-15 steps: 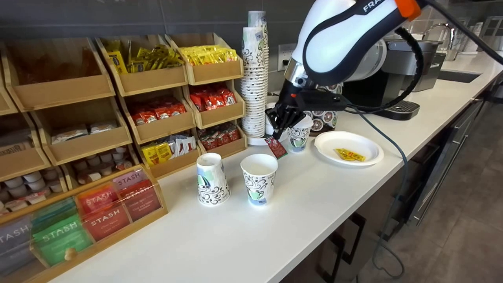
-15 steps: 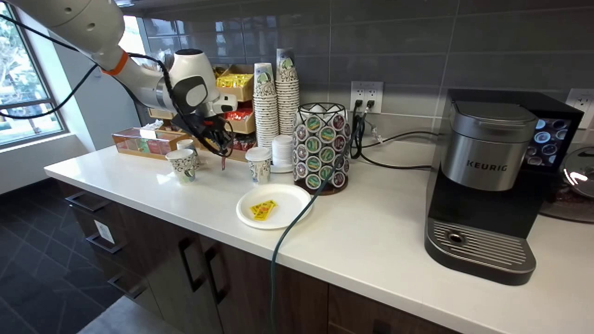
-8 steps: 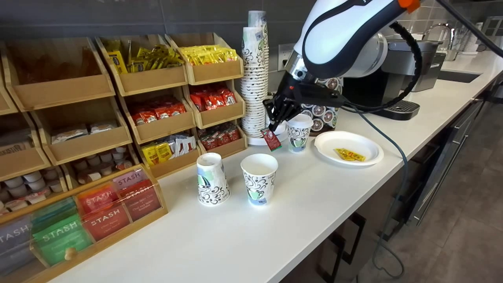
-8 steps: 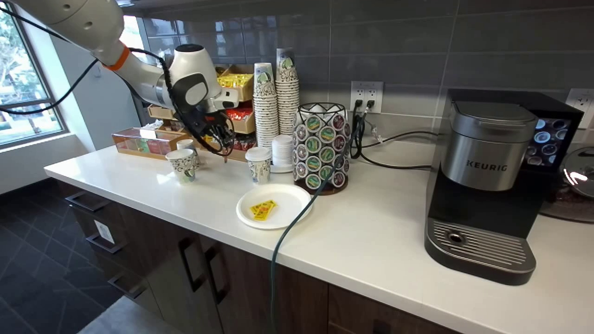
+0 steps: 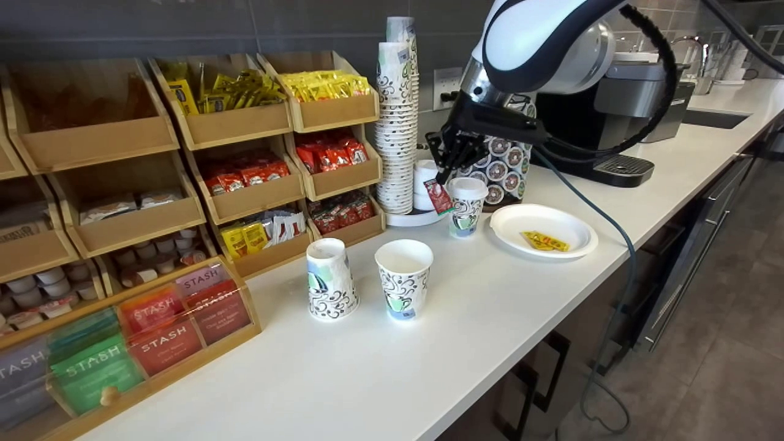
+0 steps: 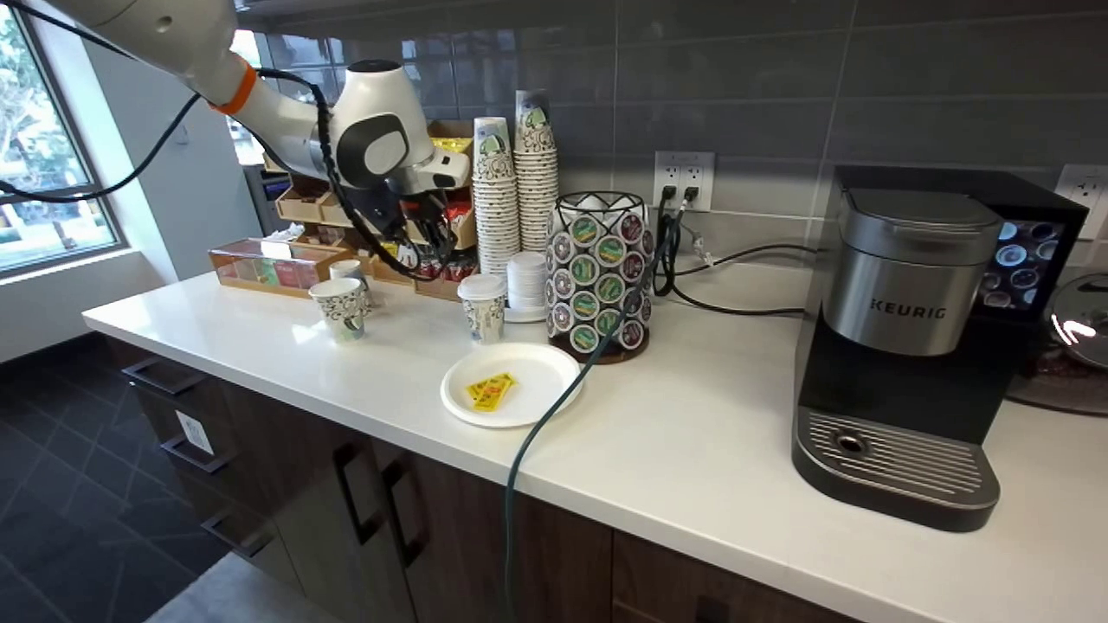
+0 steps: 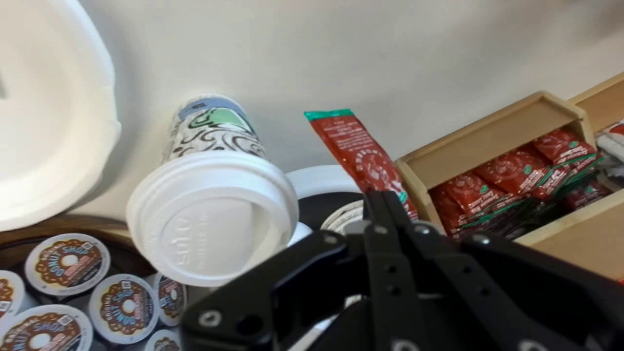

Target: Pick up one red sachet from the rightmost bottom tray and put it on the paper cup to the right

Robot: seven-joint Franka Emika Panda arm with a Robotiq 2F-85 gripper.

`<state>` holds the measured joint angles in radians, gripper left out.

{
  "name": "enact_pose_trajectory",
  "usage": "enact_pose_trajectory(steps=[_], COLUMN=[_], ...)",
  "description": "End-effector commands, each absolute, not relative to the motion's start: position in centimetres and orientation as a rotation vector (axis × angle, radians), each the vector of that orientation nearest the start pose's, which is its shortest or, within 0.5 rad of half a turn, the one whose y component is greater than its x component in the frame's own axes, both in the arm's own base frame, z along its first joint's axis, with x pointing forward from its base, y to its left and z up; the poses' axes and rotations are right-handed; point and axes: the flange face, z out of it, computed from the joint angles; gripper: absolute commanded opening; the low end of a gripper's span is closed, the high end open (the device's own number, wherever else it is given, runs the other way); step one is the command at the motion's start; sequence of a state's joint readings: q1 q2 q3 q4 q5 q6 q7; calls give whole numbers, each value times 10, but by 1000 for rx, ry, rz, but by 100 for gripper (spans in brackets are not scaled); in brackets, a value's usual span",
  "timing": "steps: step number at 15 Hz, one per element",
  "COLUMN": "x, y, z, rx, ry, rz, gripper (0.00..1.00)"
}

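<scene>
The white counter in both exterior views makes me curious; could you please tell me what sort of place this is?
Probably an office break room or similar shared coffee station, judging by the Keurig coffee maker, the many coffee pods and the tall stacks of paper cups.

In an exterior view, the white counter [image 5: 318,380] bears a box of tea [image 5: 184,367] at near left and, beyond it, a tiered wooden rack [image 5: 254,197]. To their right stand an upside-down paper cup [image 5: 332,282] and, apart from it, an upright open cup [image 5: 403,288]. Farther off come a round white stand [image 5: 410,220], a lidded cup [image 5: 465,214], a white plate [image 5: 572,229] just to its right, a pod holder [image 5: 509,174] and, far right, a coffee machine [image 5: 603,122].
</scene>
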<state>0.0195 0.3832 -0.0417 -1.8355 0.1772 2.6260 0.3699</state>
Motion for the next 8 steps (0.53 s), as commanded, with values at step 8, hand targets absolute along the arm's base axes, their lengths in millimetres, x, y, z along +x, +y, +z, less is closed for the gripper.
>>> enact_pose_trajectory(steps=[8], x=[675], y=[-65], z=[408], rx=[-2485], ry=[1250], rz=[-497], gripper=[0])
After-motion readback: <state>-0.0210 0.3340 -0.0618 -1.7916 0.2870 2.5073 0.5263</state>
